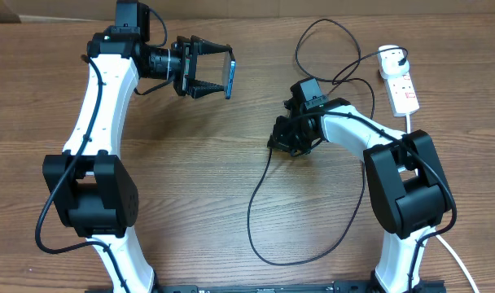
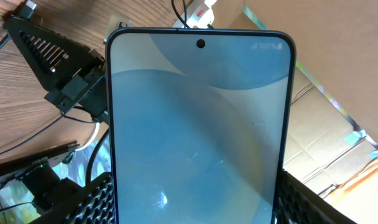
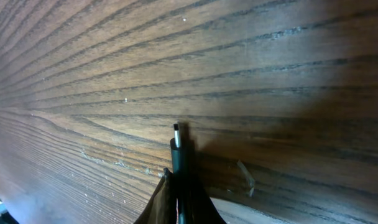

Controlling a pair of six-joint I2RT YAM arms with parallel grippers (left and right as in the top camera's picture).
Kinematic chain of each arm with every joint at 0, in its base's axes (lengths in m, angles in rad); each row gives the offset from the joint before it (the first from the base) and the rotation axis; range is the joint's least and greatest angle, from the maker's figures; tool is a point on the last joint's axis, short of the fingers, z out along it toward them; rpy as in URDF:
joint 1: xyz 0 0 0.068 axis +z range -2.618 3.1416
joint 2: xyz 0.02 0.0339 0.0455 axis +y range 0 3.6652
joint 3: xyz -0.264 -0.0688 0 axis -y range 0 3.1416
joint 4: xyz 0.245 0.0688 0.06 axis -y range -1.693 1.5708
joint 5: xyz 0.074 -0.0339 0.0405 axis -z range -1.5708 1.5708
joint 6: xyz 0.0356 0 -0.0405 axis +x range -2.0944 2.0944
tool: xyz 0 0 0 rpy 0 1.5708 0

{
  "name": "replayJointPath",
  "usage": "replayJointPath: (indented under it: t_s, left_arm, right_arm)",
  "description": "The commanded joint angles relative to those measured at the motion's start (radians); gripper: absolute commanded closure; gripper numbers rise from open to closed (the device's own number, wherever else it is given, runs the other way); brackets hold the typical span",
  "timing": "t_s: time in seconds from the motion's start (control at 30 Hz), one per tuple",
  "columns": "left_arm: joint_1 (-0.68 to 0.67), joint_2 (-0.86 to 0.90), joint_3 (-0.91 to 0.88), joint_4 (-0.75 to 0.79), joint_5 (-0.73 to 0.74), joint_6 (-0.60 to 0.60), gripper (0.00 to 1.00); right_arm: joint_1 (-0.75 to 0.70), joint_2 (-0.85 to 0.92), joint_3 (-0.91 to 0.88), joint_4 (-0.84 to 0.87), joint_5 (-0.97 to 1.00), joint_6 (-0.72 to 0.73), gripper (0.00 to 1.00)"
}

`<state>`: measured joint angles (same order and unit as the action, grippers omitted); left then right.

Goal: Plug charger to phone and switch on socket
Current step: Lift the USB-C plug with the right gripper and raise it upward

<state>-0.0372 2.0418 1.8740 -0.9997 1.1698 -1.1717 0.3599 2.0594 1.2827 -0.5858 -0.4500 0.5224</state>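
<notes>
Closest in the right wrist view, the right gripper point(image 3: 180, 196) is clamped on the charger point(image 3: 176, 140). Only the connector's short tip sticks out past the fingers, low over the wood grain of the table point(image 3: 270, 74), and whether it touches the table cannot be told. The fingers themselves are cut off by the bottom edge and lie in shadow. In the left wrist view the phone point(image 2: 195, 124) fills the middle of the frame, its pale blue screen facing the camera. It is pinched at its lower sides between the ribbed pads of the left gripper point(image 1: 219, 75), and its bottom edge runs out of frame. From overhead the phone is held up off the table, seen edge-on, just left of centre, toward the back. The right gripper is low at mid-table, well apart from it. The charger's black cable loops across the table from that gripper, near and then far, to a white plug at the far end of the socket point(image 1: 400, 85). The socket lies at the far right, away from both grippers, and its switch is too small to read.
</notes>
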Motion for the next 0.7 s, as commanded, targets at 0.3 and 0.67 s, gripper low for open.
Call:
replayJointPath:
  t_s: [0.3, 0.67]
  left_arm:
    - [0.003, -0.041, 0.008, 0.002, -0.025, 0.050, 0.49]
    - [0.002, -0.041, 0.008, 0.001, -0.164, 0.098, 0.50]
  right_arm:
    - [-0.004, -0.021, 0.012, -0.106, -0.045, -0.081, 0.96]
    - [-0.003, -0.230, 0.029, -0.331, -0.085, -0.185, 0.96]
